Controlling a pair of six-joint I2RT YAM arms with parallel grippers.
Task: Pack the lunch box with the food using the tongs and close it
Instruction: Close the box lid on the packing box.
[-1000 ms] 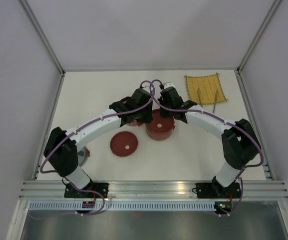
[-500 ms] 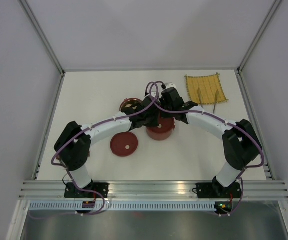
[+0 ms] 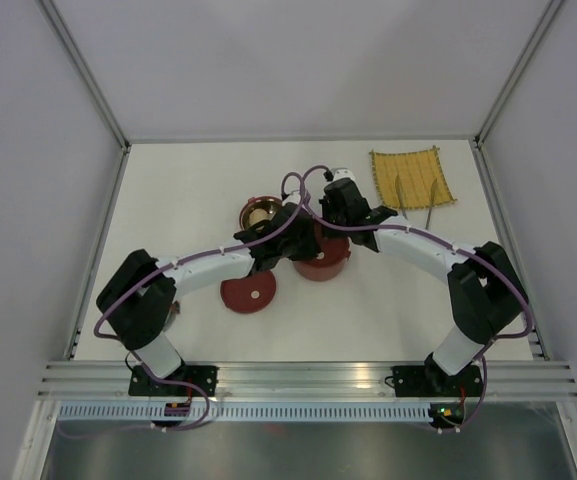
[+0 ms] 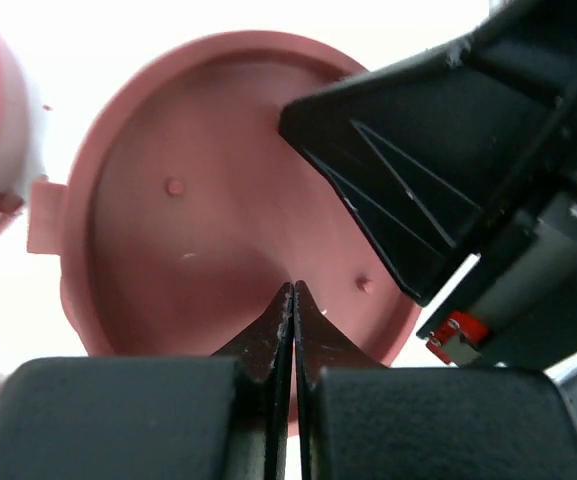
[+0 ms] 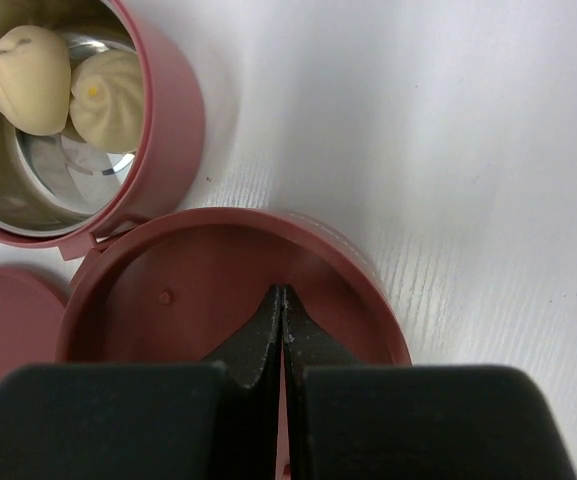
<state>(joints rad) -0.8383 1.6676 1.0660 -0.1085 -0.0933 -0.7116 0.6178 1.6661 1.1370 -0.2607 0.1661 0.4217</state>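
left end effector (image 4: 293,290) just shut empty, now beside closed right end effector (image 5: 282,292) atop lidded bowl (image 3: 324,264); adjacent open bowl (image 5: 173,120) still unlidded.

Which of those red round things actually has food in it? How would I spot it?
Start at the lidded red bowl in the middle of the white table. Just left of it, farther back, stands the open bowl. Alone among the red pieces, it shows a shiny inside holding two pale balls.
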